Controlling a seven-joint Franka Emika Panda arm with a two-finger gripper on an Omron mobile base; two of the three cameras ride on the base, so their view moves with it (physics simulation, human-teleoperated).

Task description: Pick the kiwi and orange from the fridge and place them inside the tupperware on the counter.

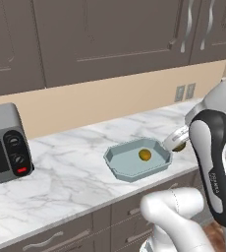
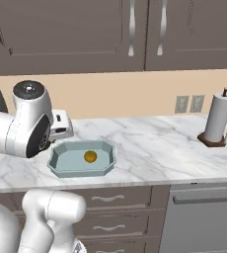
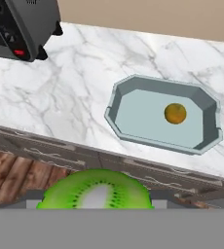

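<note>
The kiwi (image 3: pixel 97 190) sits at the bottom of the hand view, right at the gripper (image 3: pixel 97 202): a halved fruit with its cut face turned to the camera, bright lime-green flesh, a pale whitish core and a ring of tiny dark seeds around it. The fingers themselves show in part on either side of the fruit, so the kiwi appears clamped between them, though the contact cannot be seen directly. In the left base view a small dark olive lump (image 1: pixel 179 146) shows at the end of the wrist, just right of the tupperware (image 1: pixel 116 160); it is too small to tell more.

The tupperware is a shallow pale blue-grey tray with cut corners and a raised rim, resting flat on the white marble surface (image 1: pixel 70 162) near its front edge. Inside it lies the orange (image 1: pixel 145 155), a small round orange-yellow ball with a darker patch, sitting on the tray floor a little off centre and clear of the walls. In the hand view the kiwi is over the drawer fronts, short of the surface edge and apart from the tray.

A dark toaster oven (image 1: pixel 4 142) with knobs and a red button stands on the surface to the left, well apart from the tray. A paper towel roll (image 2: pixel 217 119) on a wooden stand is far to the right, beside two wall outlets (image 2: pixel 189 104).
</note>
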